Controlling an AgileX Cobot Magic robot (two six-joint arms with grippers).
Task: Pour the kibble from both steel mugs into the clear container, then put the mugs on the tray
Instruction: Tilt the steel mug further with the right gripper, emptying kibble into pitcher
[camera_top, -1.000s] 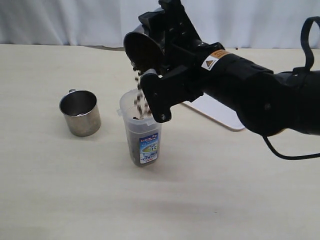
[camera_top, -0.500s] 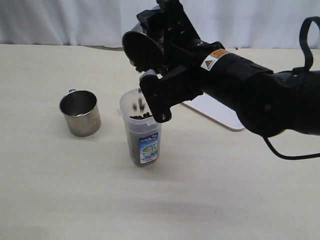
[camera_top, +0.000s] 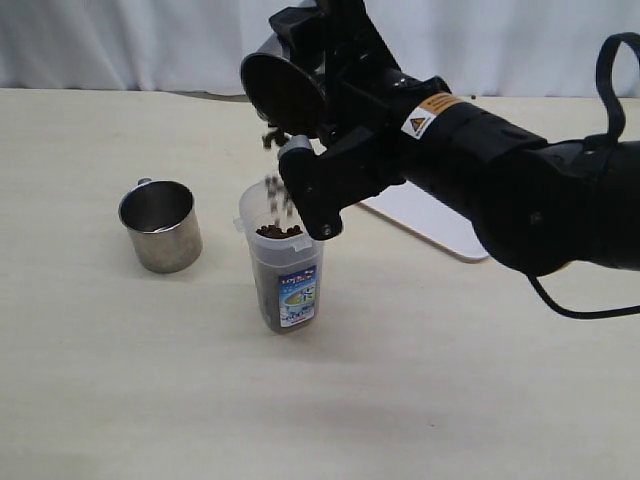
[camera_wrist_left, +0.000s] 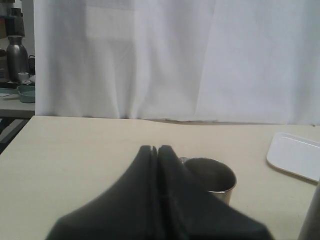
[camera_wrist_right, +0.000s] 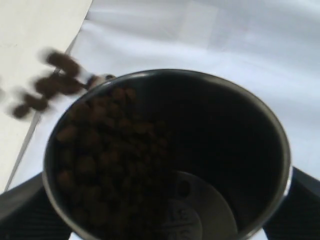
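A shiny round steel mug (camera_wrist_right: 235, 125) fills most of the view, with its open mouth facing the camera. It is dark inside. Small round brown kibble pellets (camera_wrist_right: 100, 150) lie piled against one side of the inner wall, right up to the rim. A few more pellets are in the air just past that rim, and they look blurry. Black fingers (camera_wrist_right: 20, 210) hold the mug on both sides. Behind it are a white curtain (camera_wrist_right: 200, 35) and a bit of pale desk (camera_wrist_right: 30, 30).

Two steel mugs (camera_top: 160, 226) (camera_top: 283, 92), one container (camera_top: 285, 275), one tray (camera_top: 430, 222)
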